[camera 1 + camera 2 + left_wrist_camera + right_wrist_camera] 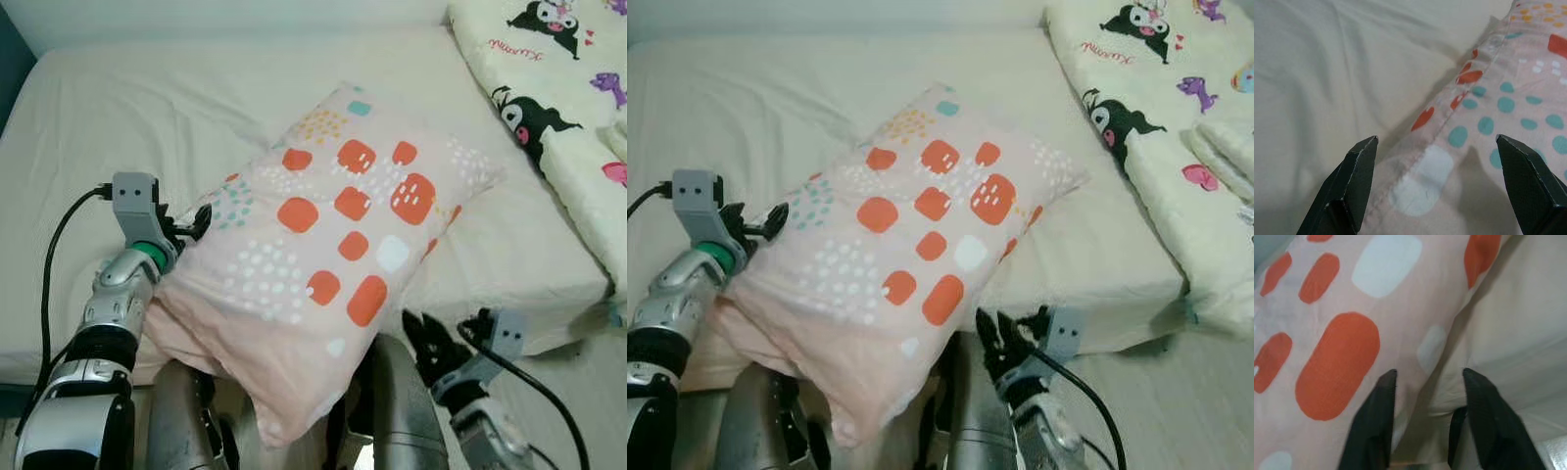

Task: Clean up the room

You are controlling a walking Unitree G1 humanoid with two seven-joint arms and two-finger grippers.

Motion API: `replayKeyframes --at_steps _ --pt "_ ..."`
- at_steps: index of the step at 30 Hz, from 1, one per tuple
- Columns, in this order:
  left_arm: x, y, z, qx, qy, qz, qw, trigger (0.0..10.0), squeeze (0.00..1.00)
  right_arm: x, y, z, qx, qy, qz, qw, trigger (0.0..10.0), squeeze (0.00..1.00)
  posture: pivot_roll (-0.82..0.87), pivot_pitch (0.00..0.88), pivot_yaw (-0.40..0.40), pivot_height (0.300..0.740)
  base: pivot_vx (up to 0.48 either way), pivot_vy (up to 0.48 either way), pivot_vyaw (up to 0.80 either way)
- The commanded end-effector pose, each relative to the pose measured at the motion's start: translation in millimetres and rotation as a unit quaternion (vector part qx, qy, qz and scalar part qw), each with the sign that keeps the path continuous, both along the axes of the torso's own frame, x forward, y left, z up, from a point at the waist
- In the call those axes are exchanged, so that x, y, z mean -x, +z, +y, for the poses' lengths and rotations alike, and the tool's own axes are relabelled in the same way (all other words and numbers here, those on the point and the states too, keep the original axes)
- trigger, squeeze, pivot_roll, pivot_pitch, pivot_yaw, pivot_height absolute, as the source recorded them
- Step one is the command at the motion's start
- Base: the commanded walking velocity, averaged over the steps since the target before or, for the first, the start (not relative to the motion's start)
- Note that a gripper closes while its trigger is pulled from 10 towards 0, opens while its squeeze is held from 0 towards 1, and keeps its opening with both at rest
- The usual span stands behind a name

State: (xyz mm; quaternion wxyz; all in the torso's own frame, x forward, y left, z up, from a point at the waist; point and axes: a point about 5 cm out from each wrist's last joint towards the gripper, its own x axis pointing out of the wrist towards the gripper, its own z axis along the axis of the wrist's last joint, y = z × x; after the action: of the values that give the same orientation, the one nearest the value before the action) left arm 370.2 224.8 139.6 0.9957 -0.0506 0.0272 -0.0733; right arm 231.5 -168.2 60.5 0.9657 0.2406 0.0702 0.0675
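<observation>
A pink pillow [333,245] with orange, teal and white patches lies slantwise on the bed [147,117], its near end hanging over the front edge. My left gripper [196,225] is at the pillow's left edge, open. In the left wrist view the pillow's seam [1449,117] runs between the wide-spread fingers [1359,171]. My right gripper [423,333] is low at the bed's front edge, beside the pillow's near right side. It is open, and in the right wrist view its fingers [1376,416] point at the pillow's right edge.
A cream sheet covers the mattress. A white blanket [558,88] printed with black cartoon figures lies along the bed's right side. Light floor [588,382] shows at the lower right. My own silver body [392,411] stands against the bed's front.
</observation>
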Motion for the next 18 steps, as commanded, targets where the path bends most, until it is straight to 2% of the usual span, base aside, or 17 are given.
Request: replayKeyframes --at_steps 1,4,6,7,10,11,13,16,17,18 --pt "0.8 -6.2 -0.3 -0.001 0.002 0.009 1.000 10.0 0.00 3.0 -6.0 -2.2 -0.004 -0.006 0.007 1.000 10.0 1.00 -0.03 0.182 0.024 0.552 0.000 0.000 0.00" --pt "-0.5 -9.6 -4.4 -0.004 -0.003 0.012 1.000 10.0 0.00 -6.8 -20.6 3.7 -0.010 0.022 0.020 1.000 10.0 1.00 -0.01 0.185 0.027 0.552 0.000 0.000 0.00" --pt "-2.3 -9.1 -7.4 -0.003 -0.007 0.008 1.000 10.0 0.00 -17.1 -29.7 8.0 -0.033 0.043 0.032 0.998 10.0 1.00 -0.01 0.196 0.028 0.552 0.000 0.000 0.00" --pt "-2.3 -9.1 -7.4 -0.003 -0.007 0.008 1.000 10.0 0.00 -17.1 -29.7 8.0 -0.033 0.043 0.032 0.998 10.0 1.00 -0.01 0.196 0.028 0.552 0.000 0.000 0.00" --pt "-3.9 -7.7 -9.7 0.002 -0.013 0.006 1.000 10.0 0.00 -34.3 -33.4 12.6 -0.072 0.048 0.044 0.995 10.0 1.00 0.01 0.209 0.027 0.552 0.000 0.000 0.00" --pt "-3.9 -7.7 -9.7 0.002 -0.013 0.006 1.000 10.0 0.00 -34.3 -33.4 12.6 -0.072 0.048 0.044 0.995 10.0 1.00 0.01 0.209 0.027 0.552 0.000 0.000 0.00" --pt "-1.7 -15.2 -12.9 0.006 -0.026 0.021 0.999 10.0 0.00 -45.6 -35.6 18.7 -0.076 0.053 0.054 0.994 10.0 1.00 0.02 0.216 0.027 0.552 0.000 0.000 0.00" --pt "-1.7 -15.2 -12.9 0.006 -0.026 0.021 0.999 10.0 0.00 -45.6 -35.6 18.7 -0.076 0.053 0.054 0.994 10.0 1.00 0.02 0.216 0.027 0.552 0.000 0.000 0.00" --pt "0.7 -22.1 -16.2 0.004 -0.039 0.036 0.999 10.0 0.00 -50.6 -36.1 24.0 -0.081 0.064 0.058 0.993 10.0 0.71 0.02 0.219 0.026 0.552 0.000 0.000 0.00" --pt "4.6 -31.7 -22.6 -0.002 -0.066 0.055 0.996 10.0 0.00 -55.9 -34.2 32.2 -0.090 0.085 0.058 0.991 10.0 0.31 0.02 0.220 0.024 0.552 0.000 0.000 0.00"
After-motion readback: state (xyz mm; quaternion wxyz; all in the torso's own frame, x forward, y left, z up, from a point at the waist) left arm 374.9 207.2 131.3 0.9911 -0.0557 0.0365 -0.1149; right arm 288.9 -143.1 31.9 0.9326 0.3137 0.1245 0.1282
